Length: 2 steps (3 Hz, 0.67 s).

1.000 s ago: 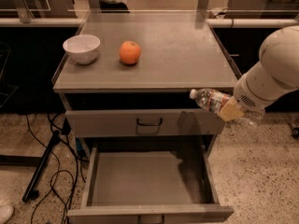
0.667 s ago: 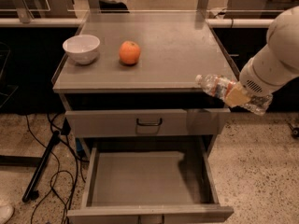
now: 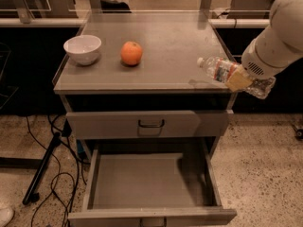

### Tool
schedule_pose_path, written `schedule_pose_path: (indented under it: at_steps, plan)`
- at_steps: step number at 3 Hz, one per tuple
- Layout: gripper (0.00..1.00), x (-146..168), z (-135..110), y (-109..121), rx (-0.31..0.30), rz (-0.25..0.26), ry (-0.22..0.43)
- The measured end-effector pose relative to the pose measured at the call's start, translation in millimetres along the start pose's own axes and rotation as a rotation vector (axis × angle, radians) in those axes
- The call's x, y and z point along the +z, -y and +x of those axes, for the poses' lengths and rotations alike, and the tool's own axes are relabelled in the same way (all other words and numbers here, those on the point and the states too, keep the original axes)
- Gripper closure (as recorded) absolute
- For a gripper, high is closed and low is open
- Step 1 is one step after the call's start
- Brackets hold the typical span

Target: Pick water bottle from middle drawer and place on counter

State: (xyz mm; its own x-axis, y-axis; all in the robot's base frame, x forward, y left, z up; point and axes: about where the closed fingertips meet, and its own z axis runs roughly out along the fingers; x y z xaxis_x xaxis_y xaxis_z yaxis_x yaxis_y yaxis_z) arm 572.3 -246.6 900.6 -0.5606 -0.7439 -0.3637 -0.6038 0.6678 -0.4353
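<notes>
My gripper (image 3: pixel 238 78) is at the right side of the cabinet, shut on the water bottle (image 3: pixel 222 70). The bottle is clear with a white cap and a reddish label band. It lies nearly level in the air, cap pointing left over the right front corner of the counter (image 3: pixel 156 41). Its base sticks out to the right past my fingers. The middle drawer (image 3: pixel 151 183) is pulled open below, with a bare grey floor.
A white bowl (image 3: pixel 83 48) and an orange (image 3: pixel 131 53) sit on the left half of the counter. A shut drawer front with a dark handle (image 3: pixel 151 123) is above the open drawer. Cables and a dark stand leg (image 3: pixel 40 174) lie on the floor at left.
My gripper has lifted the water bottle up and a little to the right, from beside the upper drawer front to counter height at the right front corner.
</notes>
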Motion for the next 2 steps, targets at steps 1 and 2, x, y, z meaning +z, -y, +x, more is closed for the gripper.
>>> schedule_pose_path:
  at_steps: [1, 2]
  plan:
    - [1.00, 5, -12, 13, -0.003, 0.004, 0.011]
    - [1.00, 14, -39, 30, -0.028, 0.007, 0.035]
